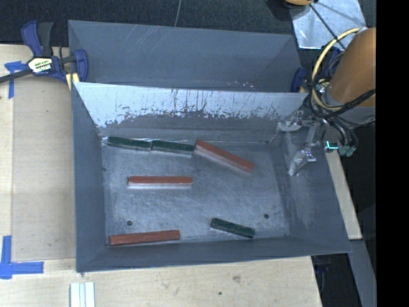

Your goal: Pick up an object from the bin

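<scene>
Reddish-brown bar [223,157], slanted on the floor at upper middle of frame: likeliest pick, being nearest. Gripper [301,165] poised above the bin [313,203] at its right slope, well apart from it, probably before descending; pincer width impossible to tell.

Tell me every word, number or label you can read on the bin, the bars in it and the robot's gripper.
None can be read.
Grey bin: reddish streaks on its back wall, no letters.
Red-brown bar at front left, dark green bar at front right and the other bars: plain.
Gripper: no legible marking.
</scene>
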`<state>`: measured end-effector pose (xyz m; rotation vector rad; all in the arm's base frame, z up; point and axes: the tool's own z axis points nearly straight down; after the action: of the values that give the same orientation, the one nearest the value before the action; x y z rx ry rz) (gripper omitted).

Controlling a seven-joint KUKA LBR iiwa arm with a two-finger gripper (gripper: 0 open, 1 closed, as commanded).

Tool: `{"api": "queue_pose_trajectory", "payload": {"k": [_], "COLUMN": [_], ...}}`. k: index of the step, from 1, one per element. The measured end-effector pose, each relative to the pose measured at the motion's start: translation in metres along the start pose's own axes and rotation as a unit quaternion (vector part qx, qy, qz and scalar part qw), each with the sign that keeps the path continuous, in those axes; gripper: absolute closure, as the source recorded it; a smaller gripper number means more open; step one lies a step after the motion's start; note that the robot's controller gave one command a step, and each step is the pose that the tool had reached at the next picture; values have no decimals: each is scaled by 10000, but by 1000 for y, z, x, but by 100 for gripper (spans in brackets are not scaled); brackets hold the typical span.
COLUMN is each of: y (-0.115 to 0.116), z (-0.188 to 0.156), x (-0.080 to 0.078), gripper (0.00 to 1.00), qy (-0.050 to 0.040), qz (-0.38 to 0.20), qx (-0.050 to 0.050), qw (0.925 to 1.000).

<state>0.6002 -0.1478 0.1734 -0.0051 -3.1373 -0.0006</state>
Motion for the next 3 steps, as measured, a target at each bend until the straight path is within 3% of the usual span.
{"api": "queue_pose_trajectory", "payload": {"k": [1,2,3], "y": [0,23,46], "z": [-5,44,102], "x": [-2,7,13], "gripper": [0,0,0], "qy": [-41,-72,-11], "qz": [-11,129,271], "qx": [8,14,-10], "qw": [10000,9999,9996]}}
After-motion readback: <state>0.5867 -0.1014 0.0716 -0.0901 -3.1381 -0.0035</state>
